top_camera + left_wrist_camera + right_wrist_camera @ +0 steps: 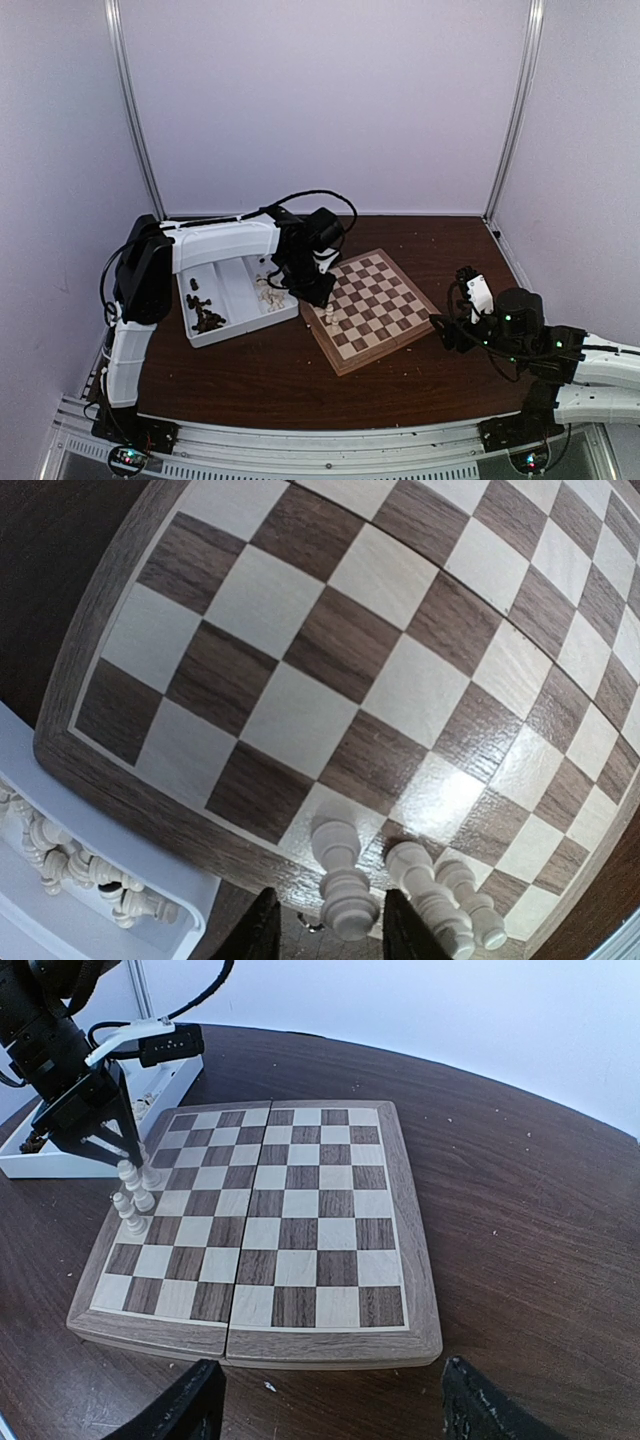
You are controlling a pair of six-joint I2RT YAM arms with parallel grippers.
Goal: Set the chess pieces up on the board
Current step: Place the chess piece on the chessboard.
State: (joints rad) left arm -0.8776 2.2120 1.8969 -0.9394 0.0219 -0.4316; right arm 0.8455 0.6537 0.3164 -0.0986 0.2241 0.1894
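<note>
The left claw [332, 910] stands part-open astride a cream chess piece [345, 895] on the board's [330, 650] edge row, two more just beside. A white tray [240, 300] sits left of the board; open squares stretch right toward the right claw [330, 1405], wide open, holding nothing, above the counter [520, 1210].

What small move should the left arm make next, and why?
Probably lift the left gripper straight up: the white piece stands on the board between its parted fingers, with two other white pieces close beside it that a sideways move could knock.
</note>
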